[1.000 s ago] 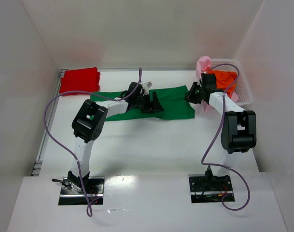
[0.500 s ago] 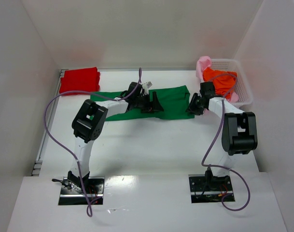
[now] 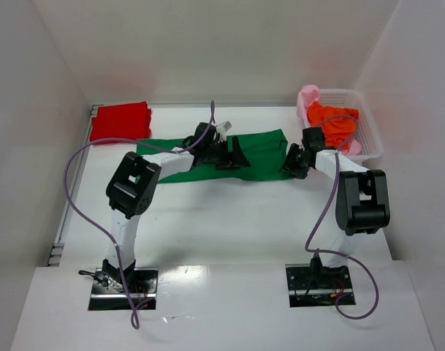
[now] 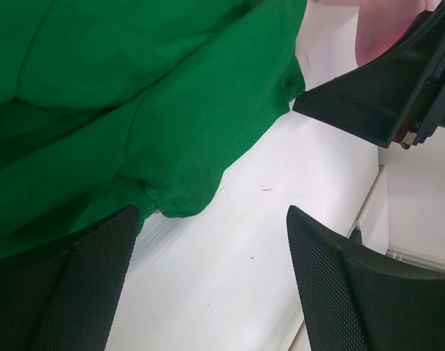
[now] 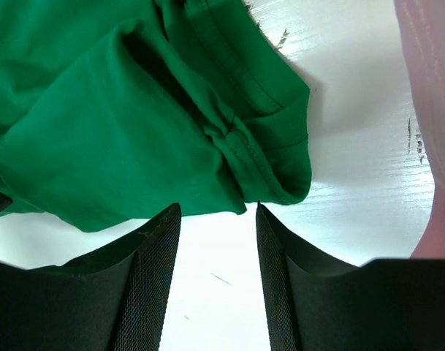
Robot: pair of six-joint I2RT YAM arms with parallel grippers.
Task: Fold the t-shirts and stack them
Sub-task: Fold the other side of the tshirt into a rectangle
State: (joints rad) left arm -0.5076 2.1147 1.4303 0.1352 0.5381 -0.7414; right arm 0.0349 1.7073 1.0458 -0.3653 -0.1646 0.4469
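The right gripper has moved down and toward the front along the right hem of the spread dark green cloth t-shirt, jaws apart, poised to pinch; the left gripper hovers mid-shirt, jaws wide.

A white basket sits at the far right of the white counter. White walls stand all around.

I work at a white desk, with plain white walls behind it and on both sides, evenly lit.
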